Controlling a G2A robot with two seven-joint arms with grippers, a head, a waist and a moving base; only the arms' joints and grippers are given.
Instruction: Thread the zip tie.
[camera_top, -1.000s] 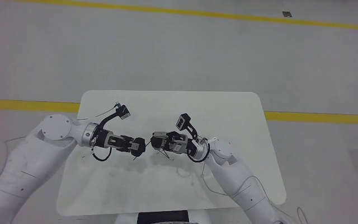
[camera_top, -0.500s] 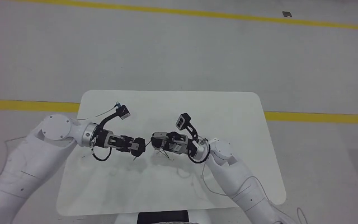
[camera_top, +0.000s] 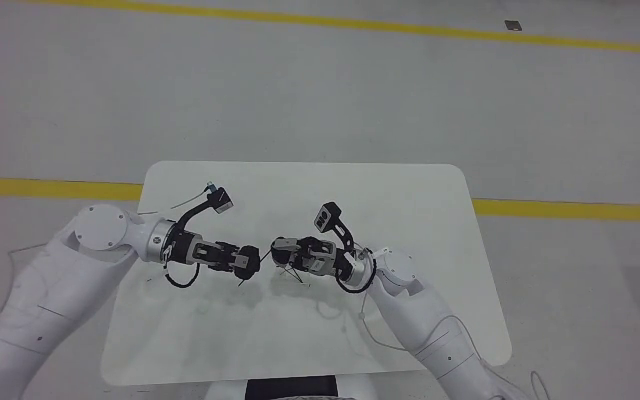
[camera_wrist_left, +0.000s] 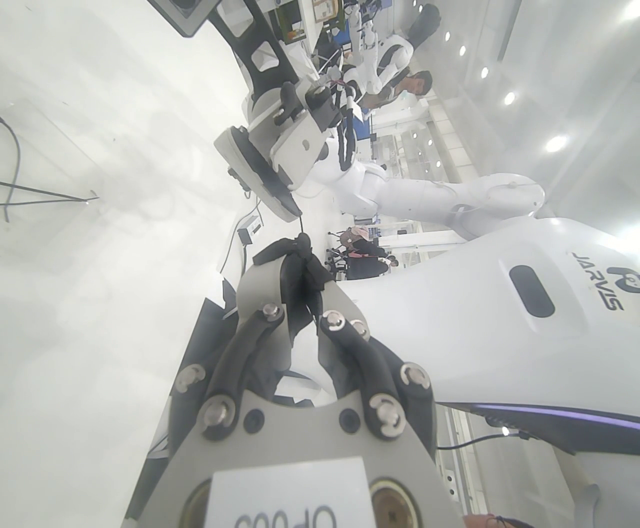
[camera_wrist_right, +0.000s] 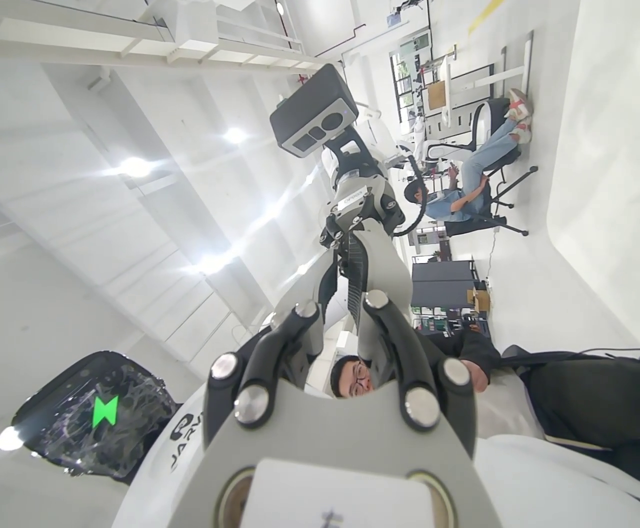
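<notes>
Above the middle of the white table (camera_top: 420, 200) my two grippers meet tip to tip. The left gripper (camera_top: 250, 262) (camera_wrist_left: 300, 250) is shut on a thin black zip tie (camera_wrist_left: 302, 229), whose short end pokes out past its fingertips. That end touches the tip of my right gripper (camera_top: 279, 252) (camera_wrist_left: 292, 210), whose fingers are pressed together around it. From the right wrist, my right gripper (camera_wrist_right: 352, 300) points straight at the left gripper (camera_wrist_right: 357, 220); the tie itself is hidden between them.
Loose black zip ties (camera_wrist_left: 50, 197) lie on the table under the grippers, seen as thin strands (camera_top: 296, 277) from above. The far half and right side of the table are bare. The table's rounded front edge is close to both arms.
</notes>
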